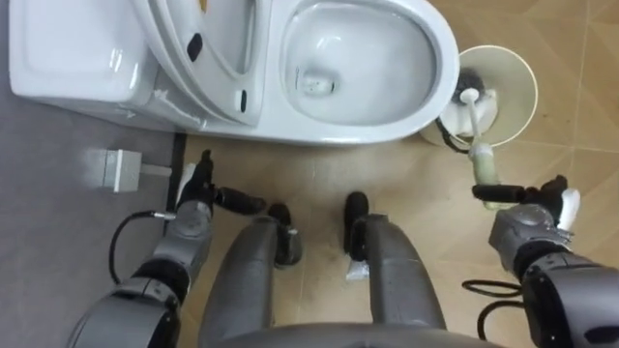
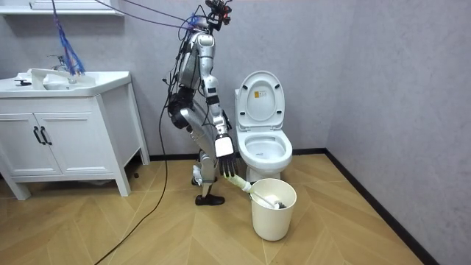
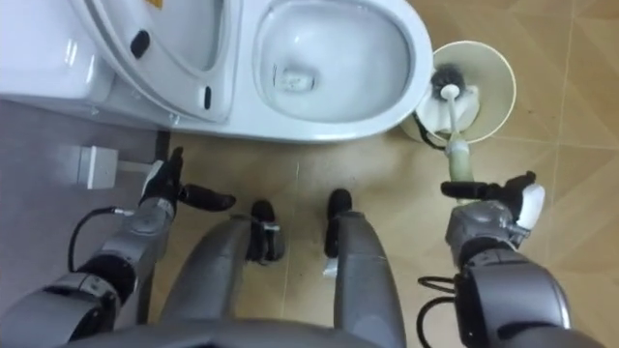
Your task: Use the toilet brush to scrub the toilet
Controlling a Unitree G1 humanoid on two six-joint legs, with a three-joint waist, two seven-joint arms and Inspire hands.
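Note:
The white toilet (image 1: 440, 58) stands just in front of me with its seat and lid (image 1: 208, 48) raised and the bowl open. To its right is a cream bucket (image 1: 520, 82). The toilet brush (image 1: 481, 155) leans into that bucket, its dark head down inside and its pale handle slanting back toward me. My right hand (image 1: 527, 230) is open at the handle's near end, low at the right. My left hand (image 1: 198, 198) hangs open at the lower left, away from the toilet. In the room view I stand bent beside the toilet (image 2: 263, 147) with the brush (image 2: 254, 190) reaching into the bucket (image 2: 273, 210).
The cistern (image 1: 68, 58) is at the upper left against the grey wall, with a small white box (image 1: 121, 169) below it. A white sink cabinet (image 2: 66, 132) stands a few steps away on the room view's left. Wood floor lies around the bucket.

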